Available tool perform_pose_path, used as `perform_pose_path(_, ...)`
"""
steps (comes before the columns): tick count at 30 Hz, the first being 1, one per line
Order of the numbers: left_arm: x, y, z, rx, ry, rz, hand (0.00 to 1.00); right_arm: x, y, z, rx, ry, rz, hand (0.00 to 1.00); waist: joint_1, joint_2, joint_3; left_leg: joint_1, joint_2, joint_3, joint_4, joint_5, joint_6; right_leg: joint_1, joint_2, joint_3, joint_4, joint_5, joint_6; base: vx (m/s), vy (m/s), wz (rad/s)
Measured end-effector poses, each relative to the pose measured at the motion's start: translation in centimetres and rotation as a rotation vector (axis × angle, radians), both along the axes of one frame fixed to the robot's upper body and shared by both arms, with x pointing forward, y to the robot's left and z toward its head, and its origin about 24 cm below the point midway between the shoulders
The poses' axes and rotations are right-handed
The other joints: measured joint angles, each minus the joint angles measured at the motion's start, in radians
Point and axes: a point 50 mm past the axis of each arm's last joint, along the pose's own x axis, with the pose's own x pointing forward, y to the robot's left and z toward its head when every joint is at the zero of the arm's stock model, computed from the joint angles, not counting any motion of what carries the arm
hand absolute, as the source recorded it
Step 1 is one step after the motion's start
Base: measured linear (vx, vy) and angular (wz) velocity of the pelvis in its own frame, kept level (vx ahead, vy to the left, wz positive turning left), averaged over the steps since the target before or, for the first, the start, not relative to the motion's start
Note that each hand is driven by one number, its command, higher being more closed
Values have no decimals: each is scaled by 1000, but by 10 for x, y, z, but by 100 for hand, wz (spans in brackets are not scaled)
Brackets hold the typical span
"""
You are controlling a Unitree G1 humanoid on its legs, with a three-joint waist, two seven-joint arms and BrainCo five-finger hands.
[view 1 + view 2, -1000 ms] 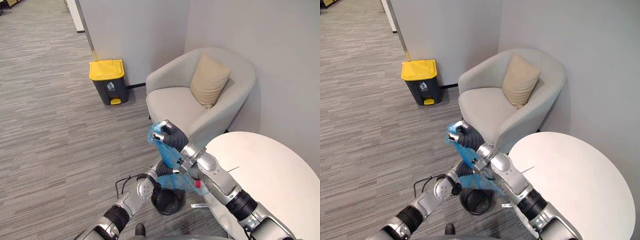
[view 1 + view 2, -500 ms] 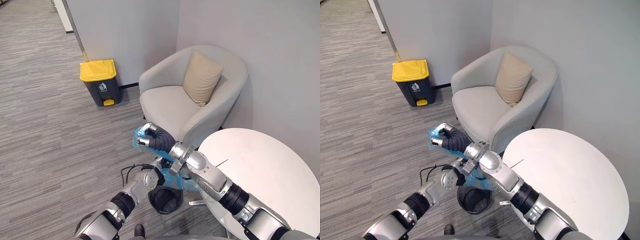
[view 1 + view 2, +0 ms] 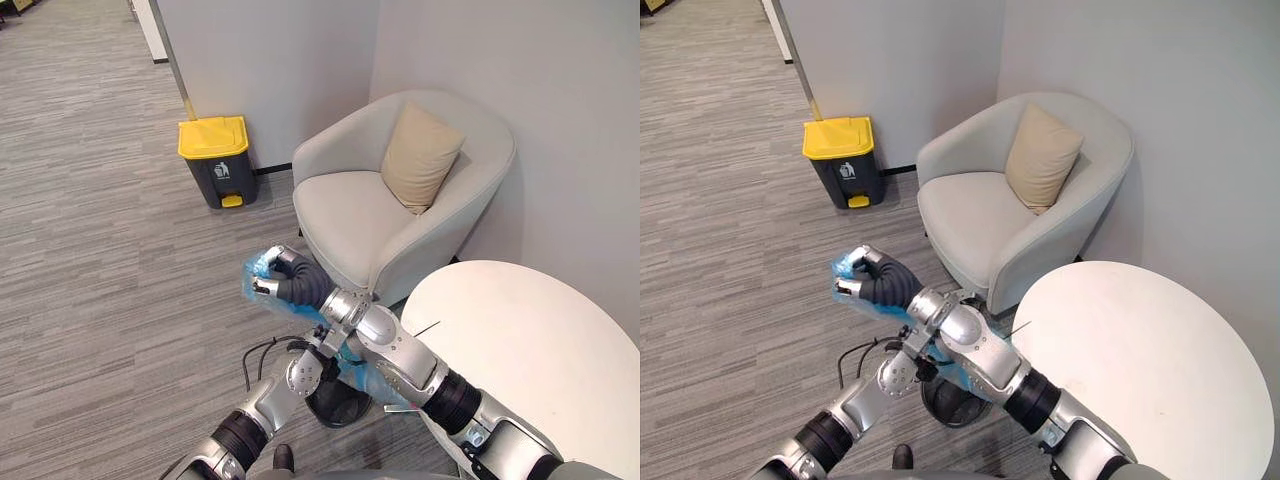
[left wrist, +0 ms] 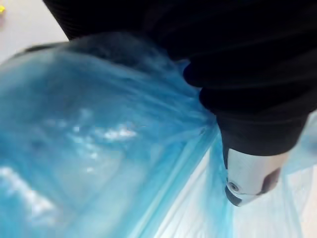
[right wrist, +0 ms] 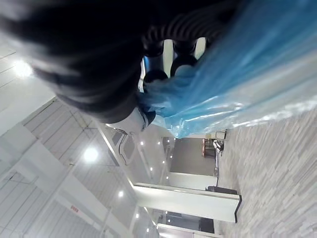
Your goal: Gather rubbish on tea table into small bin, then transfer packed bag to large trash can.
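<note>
OK, you have the blue bag (image 4: 89,148) off the floor (image 3: 100,260), in the right hand (image 3: 287,282). Its fingers are curled tight around the bunched top, and blue film sticks out past the silver fingertips. The right wrist view confirms it: the plastic fans out from that fist.

The rest of the bag trails down and back under the right forearm, towards the left hand (image 3: 322,348). The left hand sits low, right against the film. In the left wrist view the plastic gathers in at its dark cover, but you can't tell whether it's gripping or just resting there.

The small black bin (image 3: 335,408) stands on the floor directly below both arms, just beside the desk (image 3: 540,340). The bag's lower end hangs at about rim level. You can't tell whether it's clear of the bin.

The right hand is out to the robot's left of the armchair (image 3: 400,215), near its front corner and not touching it. A tan cushion (image 3: 420,155) leans upright against the chair back.

The large can (image 3: 218,162), dark grey with its yellow lid closed, stands against the wall, well apart from the bag, with open carpet between.
</note>
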Motion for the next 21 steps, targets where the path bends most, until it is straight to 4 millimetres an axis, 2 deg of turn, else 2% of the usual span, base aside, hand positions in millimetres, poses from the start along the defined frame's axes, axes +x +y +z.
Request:
perform_pose_path(16, 3, 11, -8, -78, 71, 93, 100, -9, 0, -10, 4, 30, -4, 100, -1, -1, 0, 0, 0, -2, 0, 0, 0, 0, 0, -1, 0, 0, 1, 0, 0, 0)
perform_pose_path(17, 4, 13, -10, -97, 87, 122, 100, -11, -3, -9, 11, 14, -23, 0, -1, -1, 0, 0, 0, -1, 0, 0, 0, 0, -1, -1, 0, -1, 1, 0, 0, 0)
perform_pose_path(21, 3, 31, -19, -141, 145, 227, 100, -11, -19, -6, 34, -46, -118, 0, -2, -1, 0, 0, 0, -1, 0, 0, 0, -1, -1, -1, 2, -1, 1, 0, 0, 0)
